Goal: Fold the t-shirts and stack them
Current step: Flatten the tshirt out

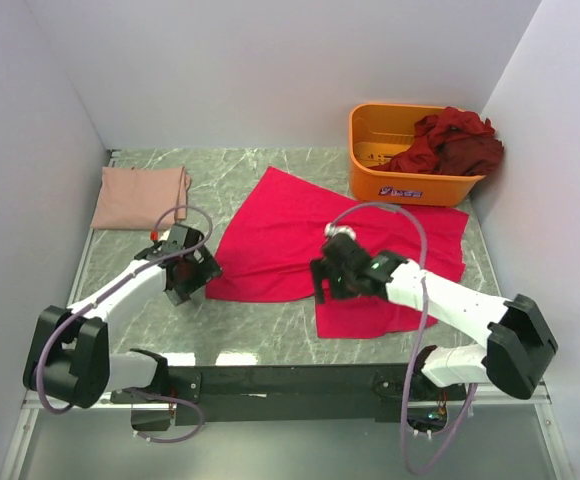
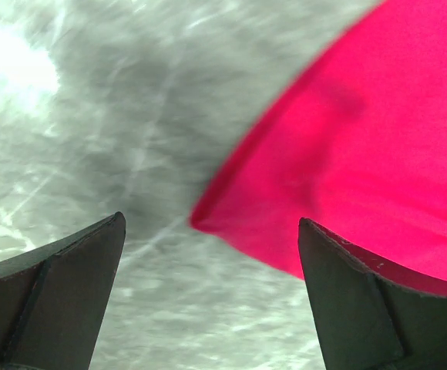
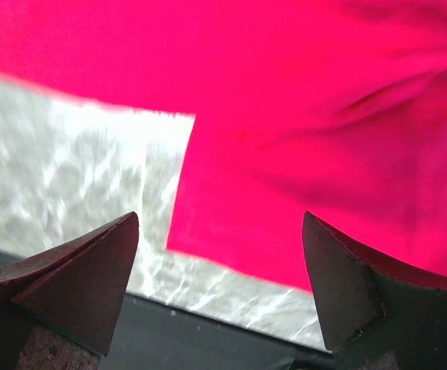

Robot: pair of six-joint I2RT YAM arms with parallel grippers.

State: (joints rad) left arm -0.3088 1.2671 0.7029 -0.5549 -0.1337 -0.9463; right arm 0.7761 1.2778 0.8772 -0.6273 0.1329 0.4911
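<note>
A bright pinkish-red t-shirt (image 1: 300,240) lies spread flat on the marble table, one flap reaching toward the near edge. My left gripper (image 1: 192,287) is open and empty just left of the shirt's near-left corner (image 2: 200,220). My right gripper (image 1: 322,290) is open and empty above the shirt's near flap, whose corner (image 3: 179,245) shows between its fingers. A pale dusty pink t-shirt (image 1: 138,197) lies folded at the back left. Dark maroon t-shirts (image 1: 452,140) are heaped in the orange bin (image 1: 390,180).
The orange bin stands at the back right against the wall. White walls close the table on three sides. The black base rail (image 1: 300,382) runs along the near edge, also seen in the right wrist view (image 3: 208,339).
</note>
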